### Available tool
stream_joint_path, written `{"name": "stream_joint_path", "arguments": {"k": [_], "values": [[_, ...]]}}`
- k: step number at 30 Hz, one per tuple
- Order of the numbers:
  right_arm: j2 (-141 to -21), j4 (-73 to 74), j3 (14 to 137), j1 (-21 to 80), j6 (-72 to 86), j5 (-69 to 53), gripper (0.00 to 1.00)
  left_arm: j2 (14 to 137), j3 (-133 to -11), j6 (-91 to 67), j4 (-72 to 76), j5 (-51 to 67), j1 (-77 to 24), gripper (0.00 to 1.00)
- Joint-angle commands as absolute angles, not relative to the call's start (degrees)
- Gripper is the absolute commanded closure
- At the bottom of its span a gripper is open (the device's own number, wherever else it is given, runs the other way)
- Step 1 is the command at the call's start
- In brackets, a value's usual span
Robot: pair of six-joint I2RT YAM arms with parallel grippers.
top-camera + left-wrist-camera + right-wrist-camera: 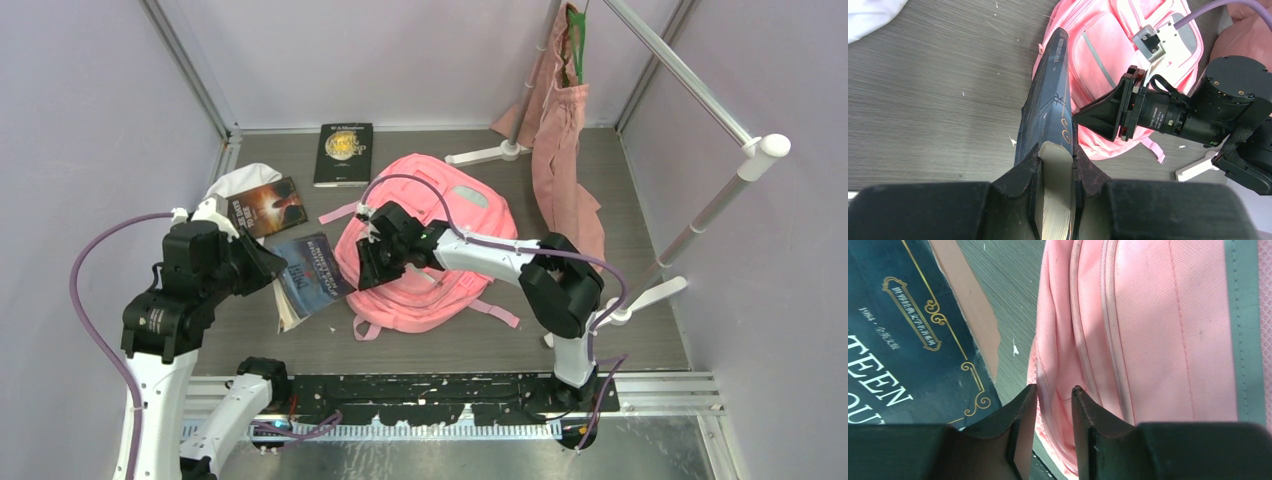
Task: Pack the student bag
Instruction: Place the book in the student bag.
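Our left gripper is clamped on the dark blue book, just beside the student bag lying on the table. Our right gripper straddles the bag's edge, jaws narrowly apart; we cannot tell if they grip.

The left edge of the student bag runs in plain view between the right tool's fingers. Whether that tool pinches fabric is unclear. The title on the dark book is cut off at the left.

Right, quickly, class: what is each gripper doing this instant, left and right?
Left gripper: shut on the dark blue book.
Right gripper: fingers either side of the student bag edge; whether it grips cannot be told.
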State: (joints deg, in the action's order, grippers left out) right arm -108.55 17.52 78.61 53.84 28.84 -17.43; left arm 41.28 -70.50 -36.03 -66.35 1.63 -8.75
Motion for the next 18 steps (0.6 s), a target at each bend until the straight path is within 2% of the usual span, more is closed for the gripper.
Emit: {"name": "stream_joint_path", "arguments": {"k": [1, 4, 8, 18], "values": [[-108.6, 15.1, 78.9, 53.9, 28.6, -17.7, 0.67, 40.7, -71.5, -37.7, -59.0, 3.5, -8.7, 1.0], [-108.8, 15.0, 79.2, 54.0, 28.4, -18.2, 0.75, 40.7, -71.5, -37.9, -58.9, 3.7, -8.7, 1.0], [-108.6, 15.2, 79.2, 53.9, 28.5, -18.6, 0.98, 40.8, -71.4, -38.1, -58.8, 3.8, -8.7, 1.0], [-96.1, 18.6, 78.9, 53.0, 27.5, -16.0, 0.99, 41.3, -70.7, -38.8, -57.0, 6.0, -8.7, 1.0]]}}
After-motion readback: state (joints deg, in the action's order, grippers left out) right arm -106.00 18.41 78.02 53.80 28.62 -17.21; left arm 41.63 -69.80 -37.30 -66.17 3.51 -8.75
